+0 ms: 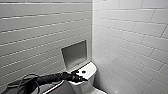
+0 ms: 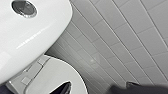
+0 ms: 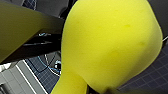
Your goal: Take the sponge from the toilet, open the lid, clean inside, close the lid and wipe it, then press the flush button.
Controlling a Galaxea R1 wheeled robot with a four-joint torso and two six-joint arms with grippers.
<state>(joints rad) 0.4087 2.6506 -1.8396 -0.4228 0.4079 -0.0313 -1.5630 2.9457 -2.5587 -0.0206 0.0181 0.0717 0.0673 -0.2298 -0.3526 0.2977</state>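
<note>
Reaching in from the left, my left gripper (image 1: 79,78) hangs over the near edge of the toilet (image 1: 87,83) tank, just beside the flush button (image 2: 24,8); I cannot tell whether it is open or closed. The lid (image 2: 47,77) lies down, nearer than the tank. My right gripper (image 3: 75,83) is clamped on the sponge (image 3: 110,45), squeezing it.

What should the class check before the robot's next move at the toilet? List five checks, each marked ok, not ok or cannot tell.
1. Flush button in plain sight on the tank top: ok.
2. Left pincer beside the flush button: ok.
3. Left pincer touching the flush button: cannot tell.
4. Lid lying flat, closed: ok.
5. Sponge squeezed at the right wrist, looks secure: ok.
</note>
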